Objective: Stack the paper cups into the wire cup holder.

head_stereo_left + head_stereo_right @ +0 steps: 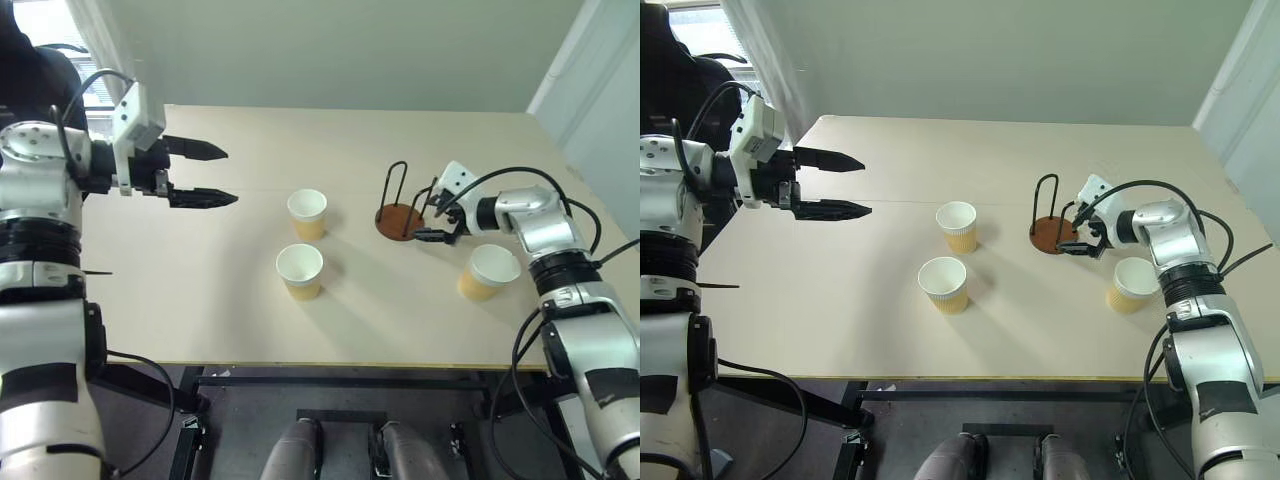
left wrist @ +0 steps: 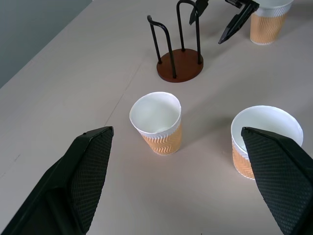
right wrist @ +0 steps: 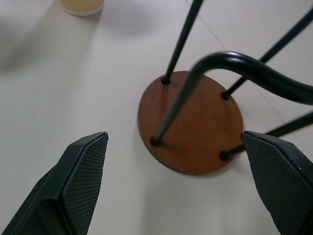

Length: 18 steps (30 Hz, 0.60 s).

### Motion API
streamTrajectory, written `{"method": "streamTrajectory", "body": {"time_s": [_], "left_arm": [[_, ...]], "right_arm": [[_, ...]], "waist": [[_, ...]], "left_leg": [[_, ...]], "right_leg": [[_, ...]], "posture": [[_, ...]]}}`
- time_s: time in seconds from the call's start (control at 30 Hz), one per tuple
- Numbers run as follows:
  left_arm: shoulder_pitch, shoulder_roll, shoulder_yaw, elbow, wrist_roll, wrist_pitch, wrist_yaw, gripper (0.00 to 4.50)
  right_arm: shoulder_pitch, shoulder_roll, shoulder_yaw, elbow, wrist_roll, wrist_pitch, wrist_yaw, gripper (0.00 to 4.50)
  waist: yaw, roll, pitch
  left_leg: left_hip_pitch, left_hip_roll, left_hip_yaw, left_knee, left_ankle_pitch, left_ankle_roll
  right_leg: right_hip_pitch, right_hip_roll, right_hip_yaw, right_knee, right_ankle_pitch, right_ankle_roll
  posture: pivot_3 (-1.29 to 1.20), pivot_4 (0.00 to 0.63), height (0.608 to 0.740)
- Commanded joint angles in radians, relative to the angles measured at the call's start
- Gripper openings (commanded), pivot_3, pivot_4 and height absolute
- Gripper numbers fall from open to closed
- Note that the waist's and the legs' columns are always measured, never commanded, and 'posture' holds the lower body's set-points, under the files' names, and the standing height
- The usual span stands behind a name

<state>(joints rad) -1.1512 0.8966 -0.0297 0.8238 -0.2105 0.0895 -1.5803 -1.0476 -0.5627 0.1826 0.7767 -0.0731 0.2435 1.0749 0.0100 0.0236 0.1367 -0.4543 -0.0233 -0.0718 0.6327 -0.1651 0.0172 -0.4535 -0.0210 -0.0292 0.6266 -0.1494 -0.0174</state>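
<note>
Two grippers are under my control, and both stand with their black fingers spread wide and nothing between them. My right gripper (image 1: pixel 437 222) sits low over the table's right half, pointing left at the wire cup holder (image 1: pixel 400 212). Its fingertips are just beside the holder's round reddish-brown base. In the right wrist view, the base (image 3: pixel 190 122) lies between the two spread fingers (image 3: pixel 73 191), with the black wire loops rising from it. I cannot tell whether either finger touches the wire.

My left gripper (image 1: pixel 205 174) hangs raised above the far left part of the table, pointing right, well apart from every cup. Its wrist view looks down past its open fingers (image 2: pixel 83 171) at two of the cups.

Three paper cups stand upright on the pale table (image 1: pixel 200 300), all tan with white rims and white insides, none in the holder. One cup (image 1: pixel 307 213) stands near the table's centre, to the left of the holder. A second cup (image 1: pixel 300 271) stands just nearer to me than the first, close beside it but not touching. The third cup (image 1: pixel 489 272) stands on the right side, nearer than the holder, just beside my right wrist.

The holder stands upright, right of centre, with no cup in it. Beyond the table's far edge a plain wall (image 1: pixel 350 50) runs across.
</note>
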Motion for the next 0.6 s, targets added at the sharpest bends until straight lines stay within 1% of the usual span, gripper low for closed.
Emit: {"method": "streamTrajectory", "body": {"time_s": [0.03, 0.4, 0.43, 0.47, 0.5, 0.6], "left_arm": [[-0.012, 0.023, 0.032, -0.029, -0.012, 0.003, -0.023, 4.47], [-0.007, 0.027, 0.032, -0.029, -0.011, 0.011, -0.019, 4.47], [-0.006, 0.028, 0.032, -0.030, -0.011, 0.012, -0.019, 4.50], [-0.005, 0.029, 0.032, -0.031, -0.011, 0.013, -0.018, 4.50], [-0.005, 0.030, 0.032, -0.031, -0.011, 0.014, -0.018, 4.50], [-0.003, 0.033, 0.034, -0.033, -0.011, 0.016, -0.016, 4.50]], "right_arm": [[-0.042, 0.004, -0.015, -0.046, 0.010, 0.020, -0.008, 4.44], [-0.086, 0.068, -0.012, 0.007, -0.007, 0.028, -0.092, 4.44], [-0.088, 0.074, -0.013, 0.012, -0.007, 0.031, -0.101, 4.06], [-0.089, 0.077, -0.014, 0.016, -0.008, 0.032, -0.106, 3.87], [-0.090, 0.080, -0.014, 0.018, -0.008, 0.033, -0.109, 3.56], [-0.088, 0.095, -0.012, 0.021, -0.013, 0.035, -0.131, 2.50]], "waist": [[0.001, 0.000, 0.000], [0.001, 0.000, 0.000], [0.000, 0.000, 0.000], [0.000, 0.000, 0.000], [0.000, 0.000, 0.000], [0.000, 0.000, 0.000]], "left_leg": [[0.000, 0.000, 0.000, 0.000, 0.000, 0.000], [0.000, 0.000, 0.000, 0.000, -0.002, -0.003], [0.000, 0.000, 0.000, 0.000, -0.002, -0.003], [0.000, 0.000, 0.000, 0.000, -0.002, -0.003], [0.000, 0.000, 0.000, 0.000, -0.002, -0.003], [0.000, 0.000, 0.000, 0.000, -0.002, -0.003]], "right_leg": [[0.000, 0.000, 0.000, 0.000, 0.000, 0.000], [-0.001, 0.000, 0.000, 0.000, 0.000, -0.001], [-0.001, 0.000, 0.000, 0.000, 0.000, -0.001], [-0.001, 0.000, 0.000, 0.000, 0.000, -0.001], [-0.001, 0.000, 0.000, 0.000, 0.000, -0.001], [-0.001, 0.000, 0.000, 0.000, 0.000, -0.002]], "posture": [[0.00, 0.150, 0.740], [0.00, 0.150, 0.740], [0.00, 0.150, 0.740], [0.00, 0.150, 0.740], [0.00, 0.150, 0.740], [0.00, 0.150, 0.740]]}}
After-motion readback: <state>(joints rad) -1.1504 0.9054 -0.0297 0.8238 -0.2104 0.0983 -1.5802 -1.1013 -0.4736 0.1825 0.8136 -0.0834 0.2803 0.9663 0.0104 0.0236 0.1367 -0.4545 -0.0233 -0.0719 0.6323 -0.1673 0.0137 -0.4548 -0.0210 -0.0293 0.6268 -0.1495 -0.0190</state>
